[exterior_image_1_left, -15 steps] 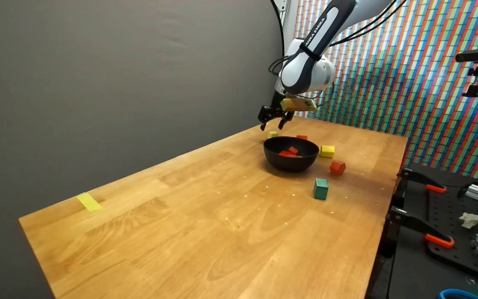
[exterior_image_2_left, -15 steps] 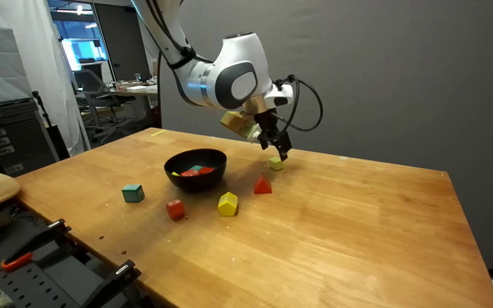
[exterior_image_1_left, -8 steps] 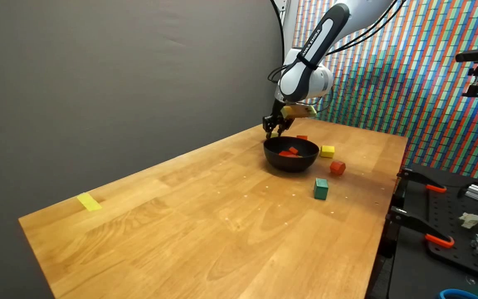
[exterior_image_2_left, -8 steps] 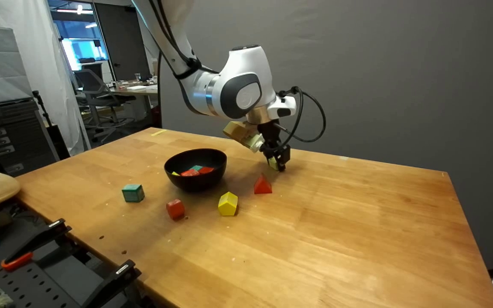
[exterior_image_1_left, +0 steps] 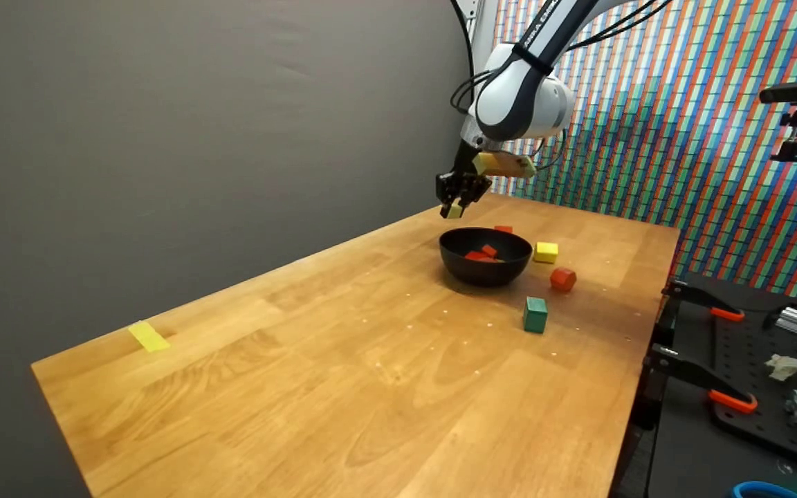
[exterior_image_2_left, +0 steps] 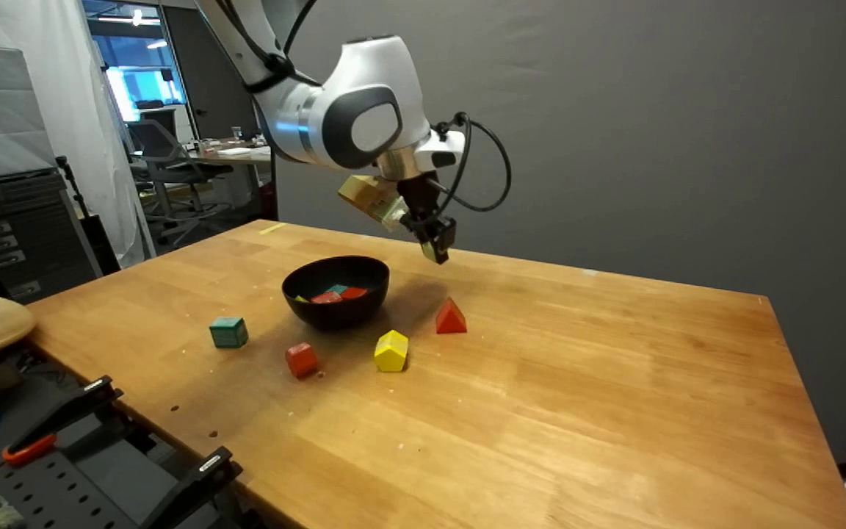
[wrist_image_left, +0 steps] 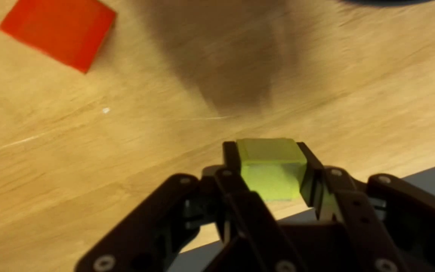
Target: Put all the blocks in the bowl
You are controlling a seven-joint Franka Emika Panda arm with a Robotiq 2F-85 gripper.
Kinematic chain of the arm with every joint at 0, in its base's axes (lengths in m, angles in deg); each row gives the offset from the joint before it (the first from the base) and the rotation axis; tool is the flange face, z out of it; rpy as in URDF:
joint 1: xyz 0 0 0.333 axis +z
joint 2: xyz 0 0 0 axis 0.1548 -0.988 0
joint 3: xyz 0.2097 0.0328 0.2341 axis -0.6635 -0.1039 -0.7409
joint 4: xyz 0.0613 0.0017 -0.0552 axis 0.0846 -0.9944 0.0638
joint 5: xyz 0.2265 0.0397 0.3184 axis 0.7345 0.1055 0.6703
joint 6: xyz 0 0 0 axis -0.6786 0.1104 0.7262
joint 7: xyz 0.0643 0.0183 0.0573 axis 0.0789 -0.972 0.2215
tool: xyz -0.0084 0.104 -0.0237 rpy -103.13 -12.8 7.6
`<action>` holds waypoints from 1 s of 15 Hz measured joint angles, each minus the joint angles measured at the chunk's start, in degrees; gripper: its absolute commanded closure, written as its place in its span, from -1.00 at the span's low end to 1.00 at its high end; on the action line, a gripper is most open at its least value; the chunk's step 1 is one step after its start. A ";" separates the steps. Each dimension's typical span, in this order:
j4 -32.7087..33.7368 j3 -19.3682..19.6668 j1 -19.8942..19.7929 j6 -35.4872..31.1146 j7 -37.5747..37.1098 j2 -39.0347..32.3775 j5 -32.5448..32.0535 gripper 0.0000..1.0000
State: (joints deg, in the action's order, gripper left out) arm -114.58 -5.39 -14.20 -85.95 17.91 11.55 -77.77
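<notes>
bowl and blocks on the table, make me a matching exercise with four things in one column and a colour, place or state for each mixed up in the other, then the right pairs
Column 1
1. bowl
2. pale yellow-green block
3. block with the triangular face
4. block with the five-sided face

Column 2
A. held in the gripper, off the table
B. bright yellow, resting on the table
C. black, with blocks inside
D. red, resting on the table

Right pairs: 1-C, 2-A, 3-D, 4-B
</notes>
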 measured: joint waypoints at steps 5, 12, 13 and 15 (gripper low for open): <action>-12.64 -8.53 -1.03 9.31 2.48 15.00 8.50 0.65; -23.80 -6.19 4.74 13.09 -6.96 24.95 9.99 -0.71; -24.52 -5.65 5.32 10.89 -8.69 25.00 9.11 -0.89; -25.91 -3.61 6.31 6.61 -14.14 25.00 4.28 -1.00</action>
State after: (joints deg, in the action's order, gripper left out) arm -140.50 -8.99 -7.89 -79.35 3.78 36.56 -73.49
